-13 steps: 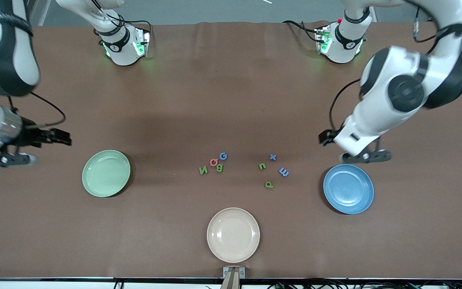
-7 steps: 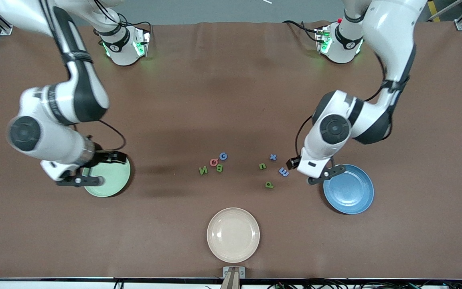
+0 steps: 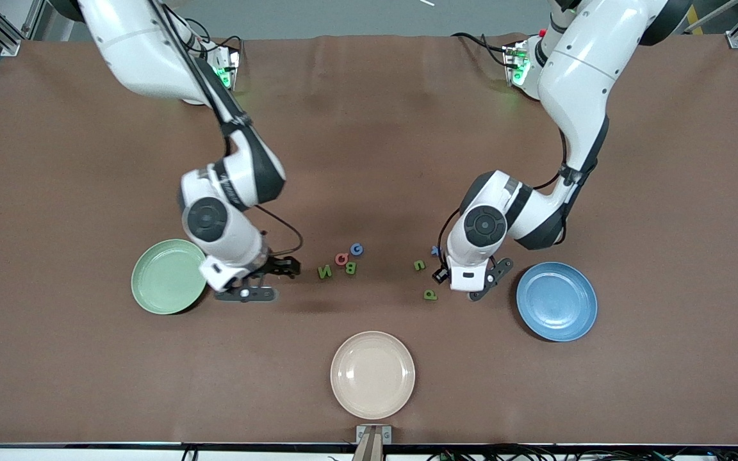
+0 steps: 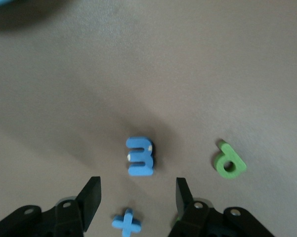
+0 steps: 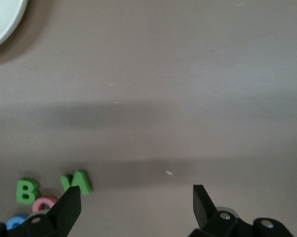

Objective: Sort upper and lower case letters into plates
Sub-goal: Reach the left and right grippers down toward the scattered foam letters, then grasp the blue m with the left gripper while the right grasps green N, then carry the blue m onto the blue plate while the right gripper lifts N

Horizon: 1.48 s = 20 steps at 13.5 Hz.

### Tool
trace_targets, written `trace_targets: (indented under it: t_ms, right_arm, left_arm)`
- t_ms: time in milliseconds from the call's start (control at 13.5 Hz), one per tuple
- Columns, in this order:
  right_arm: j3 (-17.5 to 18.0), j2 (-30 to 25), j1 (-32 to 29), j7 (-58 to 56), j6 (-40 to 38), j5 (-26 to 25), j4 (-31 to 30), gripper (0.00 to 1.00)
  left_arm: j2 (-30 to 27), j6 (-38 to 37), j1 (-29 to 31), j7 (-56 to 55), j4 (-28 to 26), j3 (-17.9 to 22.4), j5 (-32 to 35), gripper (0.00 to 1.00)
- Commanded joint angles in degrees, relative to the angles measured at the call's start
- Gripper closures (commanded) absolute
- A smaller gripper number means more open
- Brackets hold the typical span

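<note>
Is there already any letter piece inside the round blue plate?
No, the round blue plate is bare inside, and the letters such as the small green letter p lie on the brown table.

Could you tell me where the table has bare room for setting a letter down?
Bare cloth lies between the green plate and the cream plate, and between that and the blue plate. It is crowded around the letters under both grippers.

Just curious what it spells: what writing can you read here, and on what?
"N": green piece
"B": green piece
"Q": pink piece
"G": blue piece
"u": green piece
"p": green piece
"x": blue piece
"m": blue piece
Marks on arm bases: too small to read.
</note>
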Motion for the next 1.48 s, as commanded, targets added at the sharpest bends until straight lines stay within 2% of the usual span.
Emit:
trace_targets:
  t_ms: [0, 297, 371, 519, 742, 816, 965, 1261, 1410]
  right_arm:
    - [-0.8, 4.3, 2.6, 3.7, 3.2, -0.2, 2.6, 0.00]
    - [-1.1, 7.3, 5.5, 6.6, 4.3, -0.5, 4.9, 0.03]
    - [-1.1, 7.8, 5.7, 6.6, 4.7, -1.6, 4.8, 0.04]
    - [-1.0, 8.5, 5.8, 6.8, 5.0, -5.8, 4.8, 0.11]
    - [-1.0, 9.1, 6.1, 7.9, 5.2, -6.2, 4.8, 0.14]
    - [-1.0, 9.1, 6.2, 8.1, 5.4, -6.0, 4.8, 0.14]
    - [-0.9, 9.1, 6.0, 9.6, 5.6, -5.7, 4.9, 0.14]
    - [-0.9, 9.1, 5.2, 9.9, 5.5, -4.8, 5.8, 0.14]
    - [-0.8, 9.1, 5.6, 11.0, 5.6, -4.1, 5.8, 0.14]
  left_arm:
    - [1.6, -0.1, 0.0, -1.5, 1.8, 0.8, 1.1, 0.33]
    - [3.1, 0.9, 0.4, -2.2, 1.9, 0.9, 0.9, 0.41]
    - [3.2, 1.0, 0.5, -2.6, 1.9, 0.9, 0.9, 0.47]
    - [3.2, 1.0, 0.6, -2.7, 1.9, 0.9, 0.9, 0.73]
    - [2.8, 1.1, 1.1, -1.2, 1.9, 0.9, 1.3, 0.95]
    - [1.9, 1.0, 1.8, -0.4, 2.1, 1.0, 1.2, 0.99]
    - [0.7, 0.7, 4.3, 6.7, 4.5, 1.0, 1.3, 1.00]
    - [-2.6, -1.1, 8.6, 16.3, 4.5, 2.2, 2.9, 1.00]
    - [-4.4, -5.0, 11.8, 24.4, 4.5, 2.2, 3.3, 1.00]
